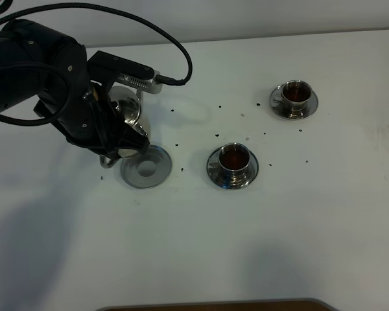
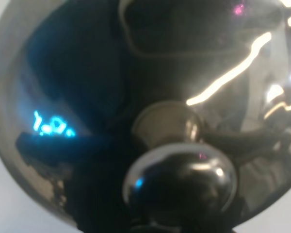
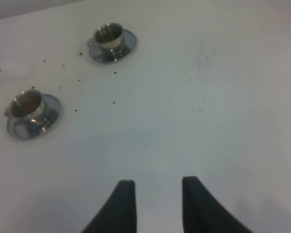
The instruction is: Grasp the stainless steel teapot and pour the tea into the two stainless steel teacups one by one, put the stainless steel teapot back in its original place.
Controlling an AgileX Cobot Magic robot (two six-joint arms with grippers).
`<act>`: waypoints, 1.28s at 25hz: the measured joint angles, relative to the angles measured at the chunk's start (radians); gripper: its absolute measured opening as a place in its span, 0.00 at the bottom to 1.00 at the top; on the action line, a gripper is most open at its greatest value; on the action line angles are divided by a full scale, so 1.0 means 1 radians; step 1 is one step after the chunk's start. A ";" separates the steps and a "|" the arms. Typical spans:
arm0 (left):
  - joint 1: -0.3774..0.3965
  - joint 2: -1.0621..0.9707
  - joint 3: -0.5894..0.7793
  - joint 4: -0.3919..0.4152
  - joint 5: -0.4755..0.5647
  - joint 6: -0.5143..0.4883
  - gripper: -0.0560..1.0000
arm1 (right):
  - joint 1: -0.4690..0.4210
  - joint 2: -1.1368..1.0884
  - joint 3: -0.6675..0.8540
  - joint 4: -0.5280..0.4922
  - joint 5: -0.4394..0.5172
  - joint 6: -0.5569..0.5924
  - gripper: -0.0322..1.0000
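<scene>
The stainless steel teapot (image 1: 127, 111) hangs in my left gripper (image 1: 114, 135), just left of and partly over the round steel coaster (image 1: 146, 168), which is bare. In the left wrist view the teapot's domed lid (image 2: 87, 73) and its knob (image 2: 180, 179) fill the frame, and my fingers are hidden. Two steel teacups on saucers hold dark tea: the near one (image 1: 236, 158) at the middle, the far one (image 1: 295, 93) at the back right. Both also show in the right wrist view, near (image 3: 27, 105) and far (image 3: 108, 35). My right gripper (image 3: 157, 194) is open, empty, and well away from the cups.
Small dark specks (image 1: 218, 135) lie scattered on the white table between the coaster and the cups. A black cable (image 1: 175, 45) loops over the left arm. A dark edge (image 1: 214, 306) shows at the table's front.
</scene>
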 joint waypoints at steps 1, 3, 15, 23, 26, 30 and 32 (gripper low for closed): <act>0.000 0.001 0.000 -0.020 0.006 -0.019 0.28 | 0.000 0.000 0.000 0.000 0.000 0.000 0.26; 0.000 0.010 0.000 -0.064 0.009 -0.036 0.28 | 0.000 0.000 0.000 0.000 0.000 0.000 0.26; 0.000 0.095 -0.001 -0.129 -0.024 -0.173 0.28 | 0.000 0.000 0.000 0.000 0.000 0.000 0.27; -0.003 0.095 -0.001 -0.126 -0.042 -0.216 0.28 | 0.000 0.000 0.000 0.000 0.000 0.000 0.27; -0.011 0.111 -0.001 -0.115 -0.050 -0.217 0.28 | 0.000 0.000 0.000 0.000 0.000 0.000 0.27; -0.023 0.136 -0.001 -0.115 -0.061 -0.218 0.28 | 0.000 0.000 0.000 0.000 0.000 0.000 0.27; -0.025 0.144 -0.001 -0.115 -0.068 -0.218 0.28 | 0.000 0.000 0.000 0.000 0.000 0.000 0.27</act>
